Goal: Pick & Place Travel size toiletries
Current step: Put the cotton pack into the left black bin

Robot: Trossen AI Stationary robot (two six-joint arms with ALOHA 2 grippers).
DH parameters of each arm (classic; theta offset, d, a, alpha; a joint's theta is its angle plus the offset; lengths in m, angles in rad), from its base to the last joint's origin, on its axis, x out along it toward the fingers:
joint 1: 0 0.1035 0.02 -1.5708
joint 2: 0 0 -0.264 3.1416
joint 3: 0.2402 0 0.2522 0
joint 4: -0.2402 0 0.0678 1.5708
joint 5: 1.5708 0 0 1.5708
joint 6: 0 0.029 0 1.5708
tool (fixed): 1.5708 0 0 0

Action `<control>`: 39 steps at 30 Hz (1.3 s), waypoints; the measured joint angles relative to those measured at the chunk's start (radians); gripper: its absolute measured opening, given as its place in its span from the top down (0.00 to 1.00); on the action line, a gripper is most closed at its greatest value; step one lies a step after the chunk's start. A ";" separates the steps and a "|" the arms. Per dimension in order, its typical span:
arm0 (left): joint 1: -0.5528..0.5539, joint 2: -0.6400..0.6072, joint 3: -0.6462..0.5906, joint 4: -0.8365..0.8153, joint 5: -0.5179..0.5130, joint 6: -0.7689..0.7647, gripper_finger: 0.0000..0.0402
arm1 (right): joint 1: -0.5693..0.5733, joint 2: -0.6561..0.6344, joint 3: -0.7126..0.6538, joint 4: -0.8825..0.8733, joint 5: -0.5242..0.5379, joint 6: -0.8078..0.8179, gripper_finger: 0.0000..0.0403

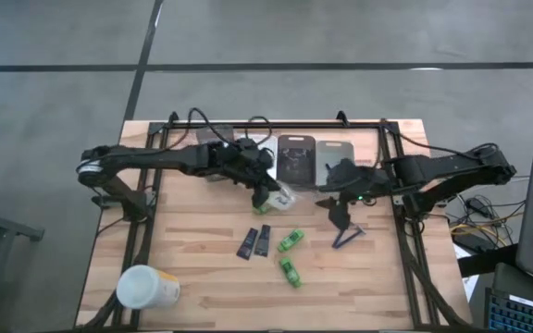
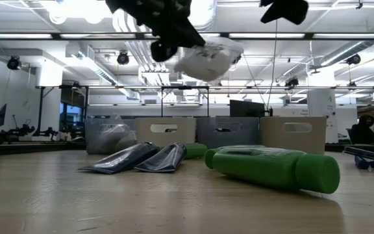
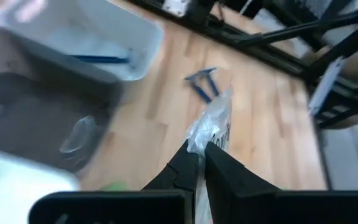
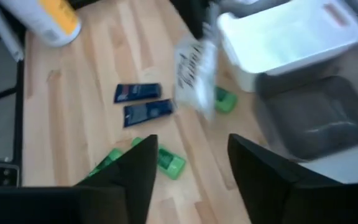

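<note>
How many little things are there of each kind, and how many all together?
Green tubes: 3 on the table
Dark blue sachets: 2 on the table
Blue sticks: 1 bunch on the table
Clear crinkly packet: 1, held up off the table in the left claw
Total: 7

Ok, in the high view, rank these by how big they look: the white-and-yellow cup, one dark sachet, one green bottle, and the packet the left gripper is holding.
1. White-and-yellow cup, clearly largest.
2. Clear packet in the left gripper, partly hidden, so unsure.
3. Dark sachet and green bottle: too alike to rank.
</note>
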 joint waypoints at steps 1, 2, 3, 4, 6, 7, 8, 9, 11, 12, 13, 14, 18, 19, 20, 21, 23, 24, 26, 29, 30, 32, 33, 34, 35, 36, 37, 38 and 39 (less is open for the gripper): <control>0.008 -0.027 0.000 -0.050 -0.012 0.018 0.96 | 0.000 -0.018 0.000 -0.019 0.015 0.011 0.48; 0.015 -0.057 0.000 -0.107 -0.028 0.037 0.96 | 0.000 -0.037 -0.003 -0.033 0.029 0.031 0.46; 0.022 -0.090 -0.001 -0.156 -0.061 0.054 0.96 | 0.000 -0.056 -0.006 -0.048 0.036 0.051 0.44; 0.031 -0.127 -0.005 -0.198 -0.099 0.066 0.96 | 0.000 -0.074 -0.012 -0.060 0.048 0.065 0.43; 0.058 -0.206 -0.033 -0.246 -0.152 0.079 0.96 | 0.000 -0.109 -0.031 -0.068 0.060 0.082 0.41; 0.080 -0.245 -0.056 -0.250 -0.167 0.078 0.96 | 0.000 -0.124 -0.043 -0.068 0.071 0.092 0.40; 0.104 -0.282 -0.082 -0.249 -0.181 0.077 0.96 | 0.000 -0.135 -0.054 -0.068 0.090 0.102 0.39; 0.132 -0.321 -0.116 -0.245 -0.190 0.070 0.96 | 0.000 -0.147 -0.066 -0.067 0.113 0.110 0.38; 0.199 -0.391 -0.191 -0.242 -0.208 0.050 0.96 | 0.000 -0.163 -0.092 -0.070 0.163 0.123 0.37; 0.236 -0.425 -0.233 -0.241 -0.211 0.034 0.96 | 0.000 -0.170 -0.104 -0.069 0.181 0.138 0.36; 0.271 -0.455 -0.275 -0.241 -0.210 0.021 0.96 | -0.001 -0.178 -0.118 -0.069 0.189 0.162 0.36; 0.307 -0.484 -0.315 -0.242 -0.210 0.009 0.96 | -0.001 -0.184 -0.130 -0.072 0.191 0.187 0.35; 0.396 -0.571 -0.439 -0.215 -0.200 -0.001 0.96 | 0.000 -0.189 -0.164 -0.070 0.190 0.239 0.33; 0.408 -0.584 -0.458 -0.193 -0.199 0.000 0.96 | 0.000 -0.187 -0.170 -0.071 0.188 0.244 0.33; 0.417 -0.591 -0.472 -0.175 -0.206 0.005 0.96 | 0.000 -0.185 -0.176 -0.067 0.187 0.249 0.32; 0.423 -0.595 -0.484 -0.154 -0.213 0.013 0.96 | 0.000 -0.183 -0.181 -0.068 0.186 0.255 0.31; 0.433 -0.588 -0.495 -0.134 -0.232 0.044 0.96 | 0.000 -0.174 -0.189 -0.066 0.184 0.268 0.30; 0.436 -0.578 -0.496 -0.134 -0.237 0.062 0.96 | 0.000 -0.169 -0.193 -0.066 0.184 0.274 0.30; 0.443 -0.549 -0.501 -0.133 -0.242 0.095 0.96 | 0.000 -0.157 -0.196 -0.066 0.183 0.280 0.29; 0.453 -0.491 -0.509 -0.139 -0.233 0.126 0.96 | 0.000 -0.141 -0.196 -0.062 0.183 0.280 0.27; 0.456 -0.469 -0.509 -0.134 -0.214 0.130 0.96 | 0.000 -0.136 -0.196 -0.061 0.182 0.280 0.27; 0.456 -0.427 -0.509 -0.128 -0.173 0.139 0.96 | 0.000 -0.129 -0.196 -0.056 0.180 0.281 0.26; 0.456 -0.407 -0.509 -0.117 -0.161 0.141 0.96 | 0.000 -0.126 -0.196 -0.051 0.180 0.284 0.26; 0.456 -0.386 -0.509 -0.101 -0.149 0.141 0.96 | 0.000 -0.125 -0.196 -0.049 0.180 0.290 0.26; 0.456 -0.365 -0.509 -0.086 -0.145 0.142 0.96 | 0.000 -0.125 -0.196 -0.050 0.180 0.292 0.26; 0.456 -0.345 -0.509 -0.069 -0.145 0.145 0.96 | 0.000 -0.125 -0.196 -0.049 0.180 0.294 0.26; 0.456 -0.326 -0.509 -0.051 -0.145 0.147 0.96 | 0.000 -0.123 -0.196 -0.048 0.180 0.295 0.27; 0.458 -0.308 -0.509 -0.033 -0.145 0.149 0.95 | 0.000 -0.123 -0.196 -0.048 0.180 0.300 0.28; 0.458 -0.288 -0.509 -0.021 -0.146 0.150 0.95 | 0.000 -0.123 -0.196 -0.049 0.180 0.308 0.29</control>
